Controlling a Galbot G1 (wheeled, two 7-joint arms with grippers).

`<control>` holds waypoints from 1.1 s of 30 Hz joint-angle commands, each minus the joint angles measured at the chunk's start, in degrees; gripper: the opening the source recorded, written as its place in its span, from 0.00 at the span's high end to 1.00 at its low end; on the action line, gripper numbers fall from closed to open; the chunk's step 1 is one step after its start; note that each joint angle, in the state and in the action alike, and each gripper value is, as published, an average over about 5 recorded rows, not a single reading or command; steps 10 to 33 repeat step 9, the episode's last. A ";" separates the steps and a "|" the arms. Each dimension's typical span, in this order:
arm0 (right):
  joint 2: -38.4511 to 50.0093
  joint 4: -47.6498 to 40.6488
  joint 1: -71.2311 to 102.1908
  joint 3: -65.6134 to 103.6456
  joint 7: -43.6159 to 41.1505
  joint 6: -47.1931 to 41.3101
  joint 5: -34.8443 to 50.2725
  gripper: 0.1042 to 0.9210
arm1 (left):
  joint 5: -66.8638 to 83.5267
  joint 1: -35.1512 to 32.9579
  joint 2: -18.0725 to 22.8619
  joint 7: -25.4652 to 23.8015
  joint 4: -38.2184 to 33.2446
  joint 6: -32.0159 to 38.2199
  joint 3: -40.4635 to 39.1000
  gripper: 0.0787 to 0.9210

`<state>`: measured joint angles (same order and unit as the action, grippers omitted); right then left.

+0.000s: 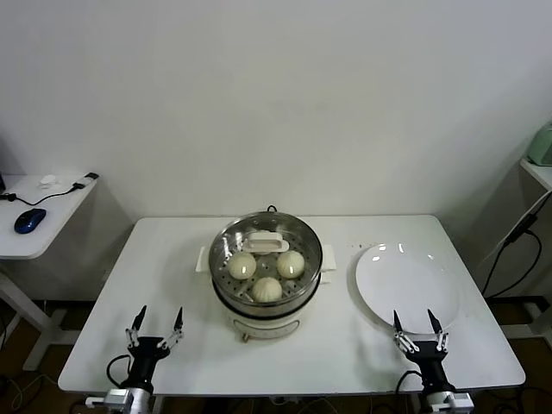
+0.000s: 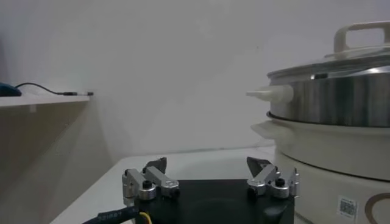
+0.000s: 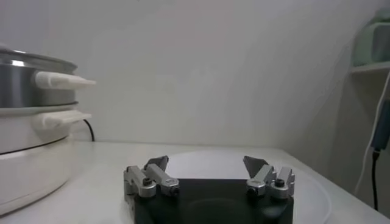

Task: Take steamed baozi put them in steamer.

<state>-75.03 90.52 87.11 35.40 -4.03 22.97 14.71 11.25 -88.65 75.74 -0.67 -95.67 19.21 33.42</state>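
Three cream-white baozi [image 1: 267, 272] sit domed on the perforated tray inside the steamer [image 1: 308, 239], a round shiny steel pot on a white base at the table's middle. A fourth cannot be made out.

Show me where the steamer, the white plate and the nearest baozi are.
steamer [image 1: 222, 244], head view, on its left steel rim.
white plate [image 1: 405, 280], head view, on its bare middle.
nearest baozi [image 1: 267, 289], head view, on its domed top.

three buns [image 1: 242, 265] sit in one steamer [image 1: 226, 289] on one white table [image 1: 164, 259]. one white plate [image 1: 405, 285] lies beside it. two grippers show, one left [image 1: 155, 326] and one right [image 1: 417, 329]. one side desk [image 1: 34, 241] carries one blue mouse [image 1: 29, 220].
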 commanded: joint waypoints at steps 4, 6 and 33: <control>-0.18 0.33 0.02 -0.16 -0.41 -0.14 0.18 0.12 | 0.09 -0.05 0.06 -0.09 0.35 0.57 -0.12 0.12; -0.20 0.32 -0.01 -0.22 -0.51 -0.12 0.14 0.12 | 0.12 -0.10 0.08 -0.07 0.20 0.34 -0.14 0.12; -0.20 0.31 -0.02 -0.30 -0.59 -0.11 0.11 0.12 | 0.14 -0.14 0.09 -0.06 0.09 0.21 -0.15 0.12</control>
